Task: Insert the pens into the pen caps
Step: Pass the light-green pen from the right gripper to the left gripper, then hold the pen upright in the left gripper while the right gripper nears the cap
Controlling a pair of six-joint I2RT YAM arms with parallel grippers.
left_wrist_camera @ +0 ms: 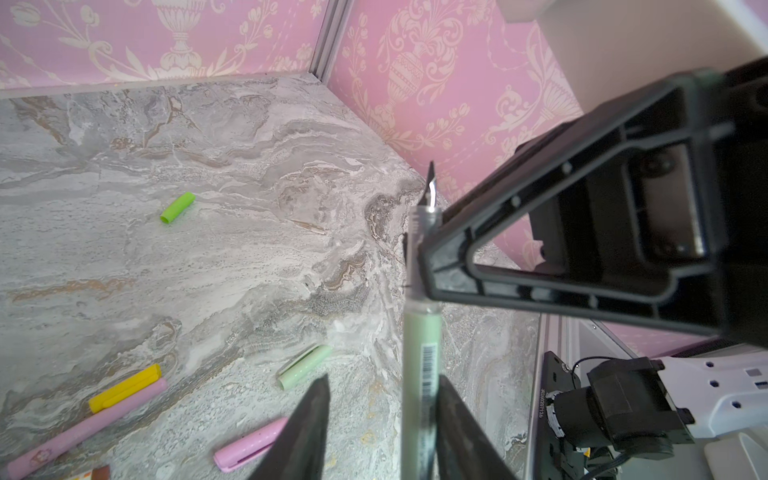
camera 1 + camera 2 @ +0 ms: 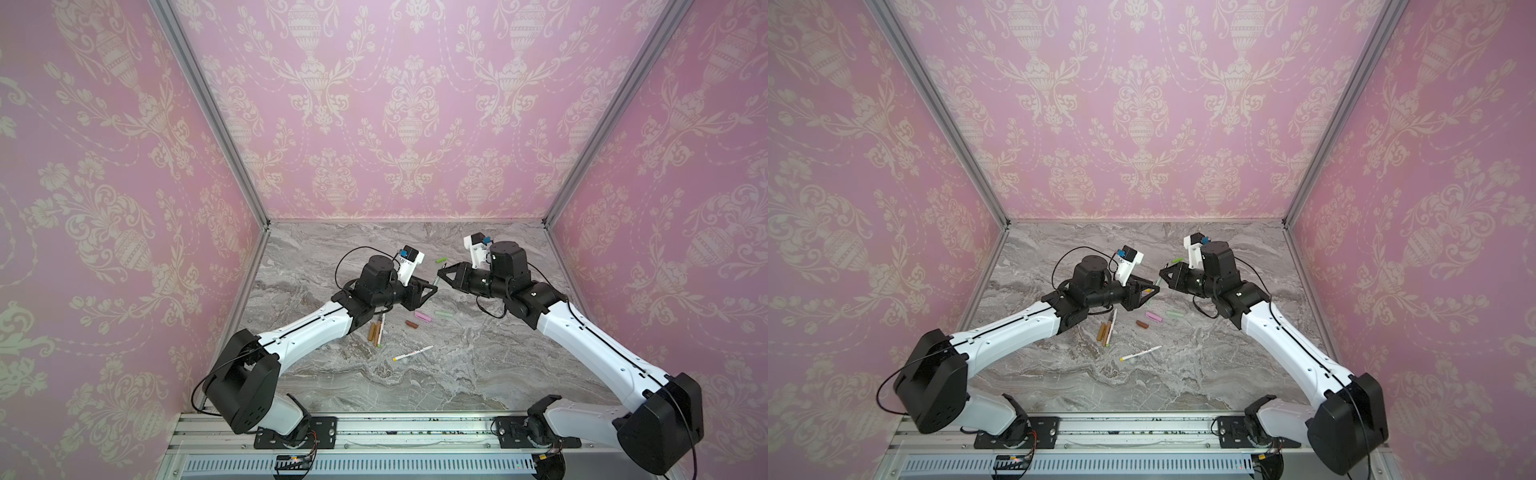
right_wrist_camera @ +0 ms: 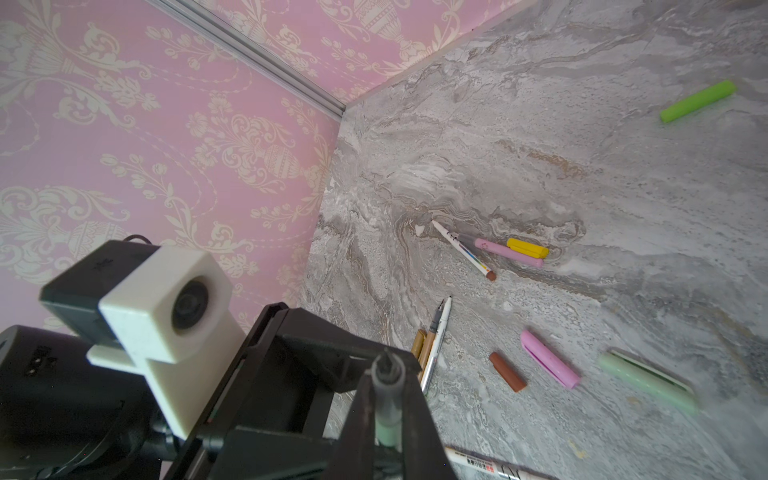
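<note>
The right gripper (image 3: 387, 388) is clamping its jaws on the sage green pen (image 1: 420, 345) near the tip end, holding it off the surface (image 2: 457, 374). The left gripper (image 1: 383, 380) is straddling the pen's barrel with jaws set fairly narrow. One finger is touching the barrel and the other is standing just clear of it.

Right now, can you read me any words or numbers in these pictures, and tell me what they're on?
Nothing reads clearly.
On the sage green pen: barcode and tiny print, too blurred.
On the white pen: red and black print, too small.
On a white sticker on a black arm joint: a code, too blurred.
</note>
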